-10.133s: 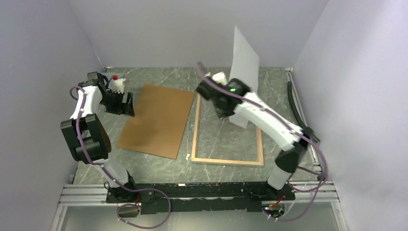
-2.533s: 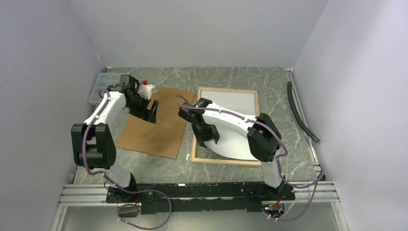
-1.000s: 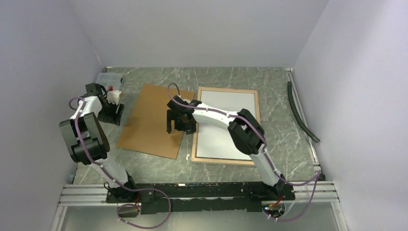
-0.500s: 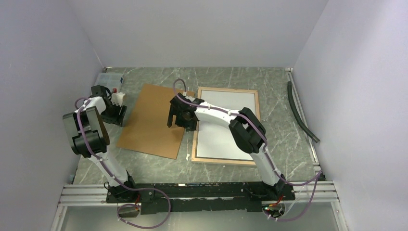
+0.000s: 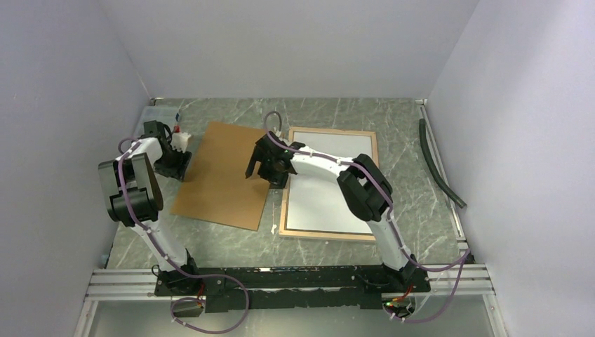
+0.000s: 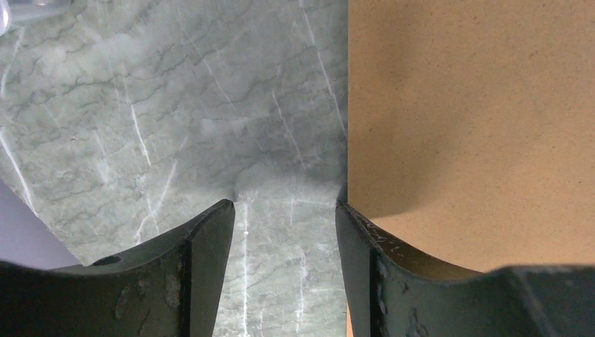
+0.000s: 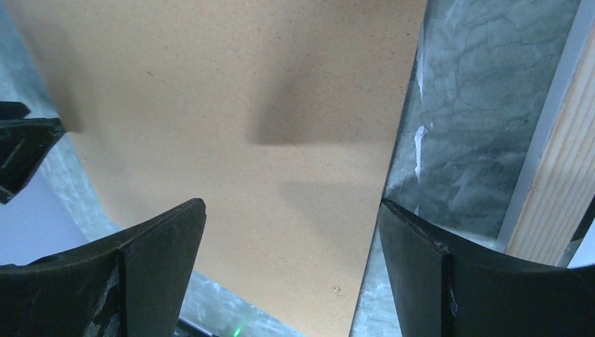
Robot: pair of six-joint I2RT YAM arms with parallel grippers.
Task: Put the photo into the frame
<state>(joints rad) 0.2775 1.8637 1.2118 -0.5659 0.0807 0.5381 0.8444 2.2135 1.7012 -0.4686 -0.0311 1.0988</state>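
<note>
The frame (image 5: 330,236) lies flat right of centre with its light-wood rim (image 7: 558,189) up. Inside it the photo (image 5: 333,189) lies flat, only its white back showing. Left of the frame is the plain brown backing panel (image 5: 224,175). My right gripper (image 5: 261,168) hangs open over the panel's right edge (image 7: 393,140), jaws wide (image 7: 291,203) and holding nothing. At the panel's left edge (image 6: 349,140) my left gripper (image 5: 179,165) is open (image 6: 284,203). Bare table shows between its fingers, and its right finger sits at the panel's edge.
A clear plastic box (image 5: 158,112) stands at the far left corner. A black hose (image 5: 438,161) lies along the right wall. A small white scrap (image 5: 273,228) sits between panel and frame. Grey walls close in on three sides.
The photo, earlier held up by my right gripper, now lies in the frame. My right gripper moved onto the panel's right edge. My left gripper came to the panel's left edge, jaws narrowing.
</note>
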